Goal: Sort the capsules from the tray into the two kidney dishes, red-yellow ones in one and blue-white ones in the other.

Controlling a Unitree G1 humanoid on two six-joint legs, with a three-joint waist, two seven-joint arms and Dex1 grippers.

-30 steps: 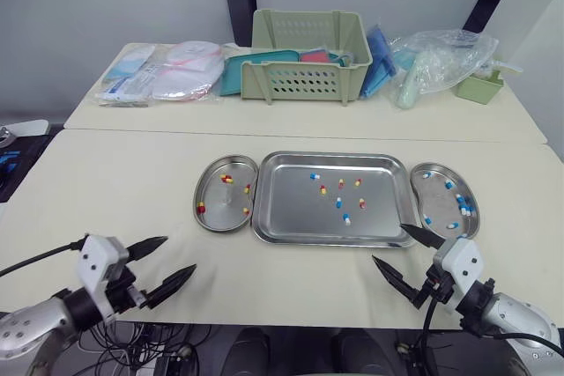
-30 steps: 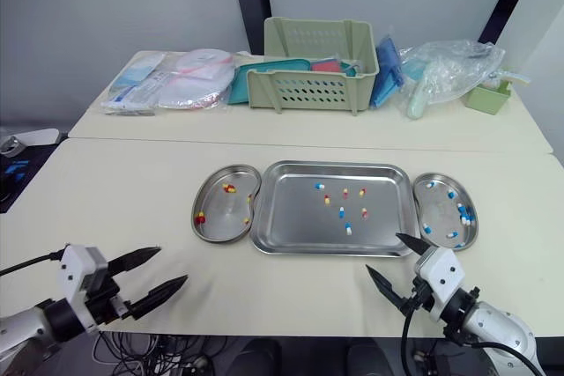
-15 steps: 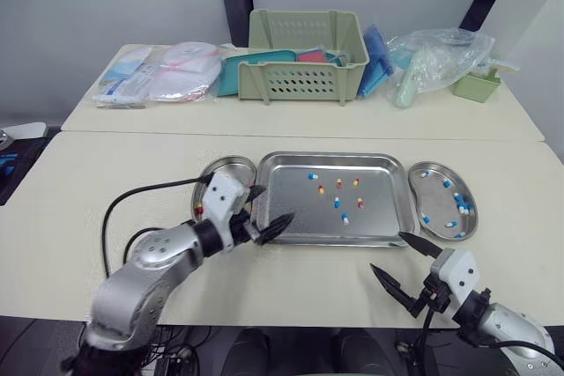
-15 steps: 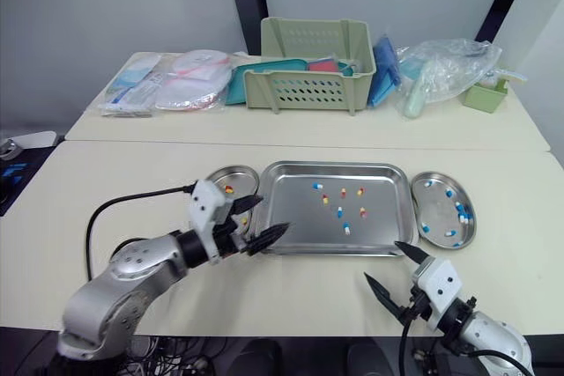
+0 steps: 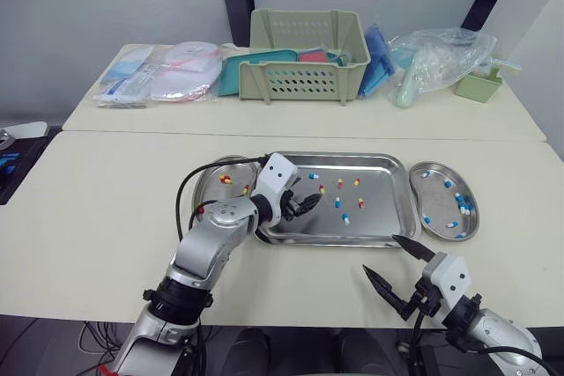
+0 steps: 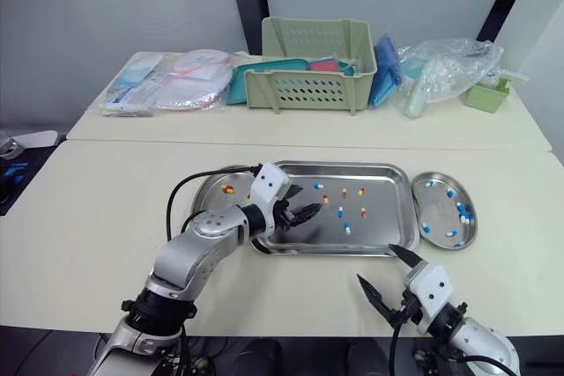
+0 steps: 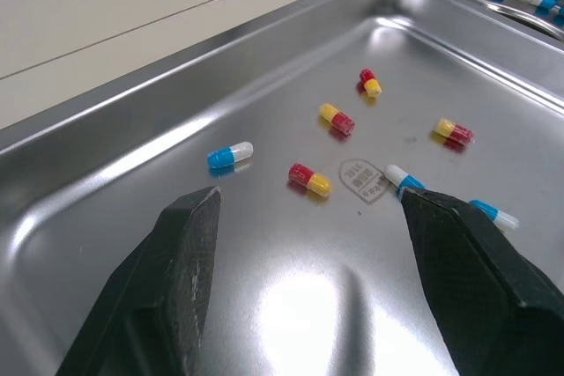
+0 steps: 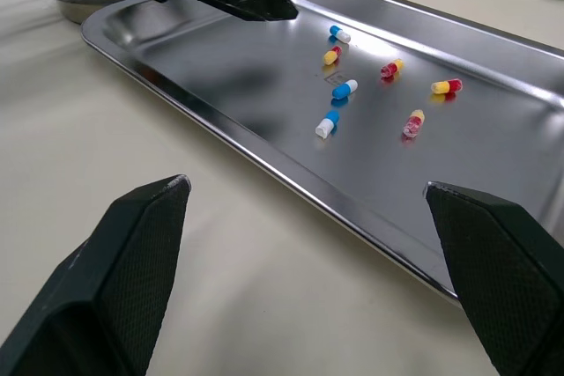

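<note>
A steel tray point(image 5: 385, 191) in the middle of the table holds several loose capsules, both red-yellow point(image 7: 309, 179) and blue-white point(image 7: 230, 156). The left kidney dish point(image 5: 218, 201) holds a few red-yellow capsules point(image 5: 226, 179). Several blue-white capsules point(image 5: 460, 205) lie in the right kidney dish point(image 5: 440, 202). My left gripper point(image 5: 304, 203) hangs open just over the tray's left part, a red-yellow capsule lying just beyond its fingertips point(image 7: 181, 270). My right gripper point(image 5: 379, 253) is open above the bare table in front of the tray's right corner, holding nothing.
A second table behind carries a green basket point(image 5: 306, 66), flat packages point(image 5: 163, 72), a plastic bag point(image 5: 441, 59) and a small green box point(image 5: 480, 87). My left arm's black cable point(image 5: 187, 195) loops over the left dish.
My left arm has swung from the table's front left, past the left dish, to over the tray. The right gripper has stayed near the front edge, still open.
</note>
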